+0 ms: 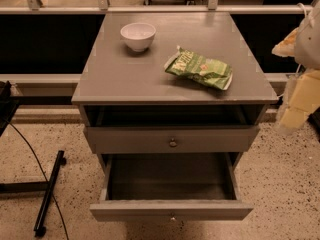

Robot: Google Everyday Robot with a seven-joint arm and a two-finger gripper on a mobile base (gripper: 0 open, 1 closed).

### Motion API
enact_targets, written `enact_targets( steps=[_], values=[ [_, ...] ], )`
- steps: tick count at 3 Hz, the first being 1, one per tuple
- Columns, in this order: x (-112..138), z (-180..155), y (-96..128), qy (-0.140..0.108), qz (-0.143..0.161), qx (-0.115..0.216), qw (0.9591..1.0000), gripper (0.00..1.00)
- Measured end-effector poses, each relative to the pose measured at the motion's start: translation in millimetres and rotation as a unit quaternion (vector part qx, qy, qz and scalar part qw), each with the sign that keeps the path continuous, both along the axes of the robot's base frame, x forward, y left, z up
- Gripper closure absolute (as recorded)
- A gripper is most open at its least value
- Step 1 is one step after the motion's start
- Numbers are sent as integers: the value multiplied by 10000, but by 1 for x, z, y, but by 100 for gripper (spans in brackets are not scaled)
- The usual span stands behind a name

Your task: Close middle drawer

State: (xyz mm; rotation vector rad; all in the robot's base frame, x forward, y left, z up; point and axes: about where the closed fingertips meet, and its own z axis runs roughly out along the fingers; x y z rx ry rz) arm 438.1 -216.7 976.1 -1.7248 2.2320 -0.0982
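The grey cabinet stands in the middle of the camera view. The middle drawer is pulled far out toward me. Its deep empty box is open to view and its small brass knob sits at the bottom edge of the frame. Above it the top drawer, with its own knob, stands slightly out. The lowest drawer is hidden under the open one. My gripper hangs blurred at the right edge, level with the cabinet top, to the right of the cabinet and apart from both drawers.
A white bowl and a green chip bag lie on the cabinet top. A black stand with a cable lies on the speckled floor at the left. A low ledge and railing run behind the cabinet.
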Motion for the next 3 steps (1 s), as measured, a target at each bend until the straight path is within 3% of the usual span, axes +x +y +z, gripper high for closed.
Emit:
enact_targets(
  steps=[1, 2, 3],
  values=[
    [0, 0, 0, 0, 0, 0, 10000, 0],
    [3, -22, 4, 12, 59, -20, 10000, 0],
    [-26, -67, 9, -266, 285, 52, 9992, 0]
  ],
)
